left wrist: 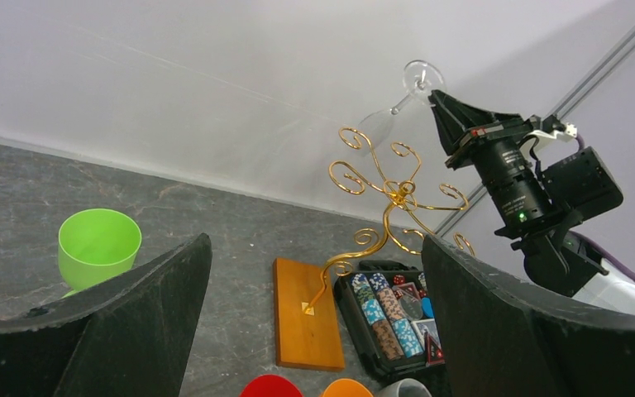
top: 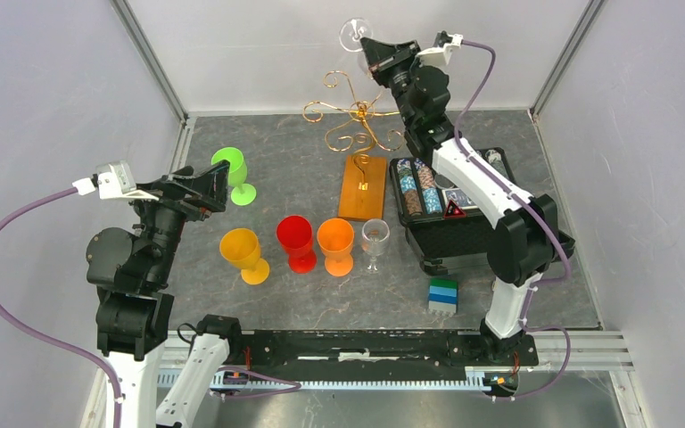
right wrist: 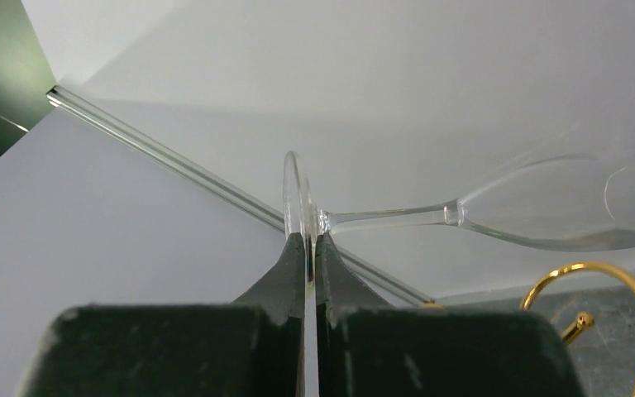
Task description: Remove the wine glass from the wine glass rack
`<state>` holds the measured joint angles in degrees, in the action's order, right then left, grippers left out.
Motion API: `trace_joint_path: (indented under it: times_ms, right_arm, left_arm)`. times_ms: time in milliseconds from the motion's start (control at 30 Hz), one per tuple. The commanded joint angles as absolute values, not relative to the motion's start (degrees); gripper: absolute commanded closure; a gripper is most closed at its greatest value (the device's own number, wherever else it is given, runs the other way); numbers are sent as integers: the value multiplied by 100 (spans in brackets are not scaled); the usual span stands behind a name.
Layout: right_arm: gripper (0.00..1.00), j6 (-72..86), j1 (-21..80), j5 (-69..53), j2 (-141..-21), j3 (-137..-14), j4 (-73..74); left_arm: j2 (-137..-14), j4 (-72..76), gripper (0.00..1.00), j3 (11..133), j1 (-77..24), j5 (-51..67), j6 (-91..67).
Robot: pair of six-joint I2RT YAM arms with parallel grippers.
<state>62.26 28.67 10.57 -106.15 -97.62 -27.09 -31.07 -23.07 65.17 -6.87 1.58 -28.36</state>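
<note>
My right gripper [top: 370, 49] is shut on the round foot of a clear wine glass [top: 353, 36], held high near the back wall. In the right wrist view the foot [right wrist: 296, 194] stands edge-on between the fingertips, with stem and bowl [right wrist: 546, 211] lying sideways to the right. The bowl [left wrist: 376, 128] hangs by the top curls of the wine glass rack [left wrist: 397, 194]; whether they touch I cannot tell. The gold wire rack [top: 357, 111] rises from its wooden base [top: 363, 187]. My left gripper [top: 218, 183] is open and holds nothing, high above the table, where a green goblet [top: 232, 168] stands.
Yellow [top: 243, 252], red [top: 295, 241] and orange [top: 336, 245] goblets and a second clear glass [top: 375, 239] stand in a row in front of the rack's base. A black case of poker chips [top: 450, 214] lies right of it. A blue-green block [top: 443, 296] sits near the front.
</note>
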Motion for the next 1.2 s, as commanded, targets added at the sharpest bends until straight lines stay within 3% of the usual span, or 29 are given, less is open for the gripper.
trace_joint_path:
  times_ms: [0, 200, 400, 633, 867, 1167]
  right_arm:
    - [100, 5881, 2678, 1173, -10593, -10211, -3331]
    - [100, 5296, 2431, 1495, -9851, -9611, -3274]
    - [100, 4689, 2296, 1993, -8384, -8445, -2837]
    - [100, 4807, 2294, 2137, -6750, -7301, -1869]
    - [100, 5291, 2294, 1485, -5299, -6364, -1448]
    - [100, 6092, 2293, 195, -4323, -6408, -748]
  left_arm:
    - [-3116, -2126, 0, 6460, -678, 194, -2690]
    - [-3378, -1625, 0, 6434, -677, 2112, -2392]
    - [-3806, -960, 0, 6360, -677, 3822, -2617]
    - [-3979, -33, 0, 6111, -686, 4369, -3102]
    - [-4251, 1944, 0, 5658, -915, 4658, -3784]
    - [-5429, 1995, 0, 6103, -3048, 4238, -1504]
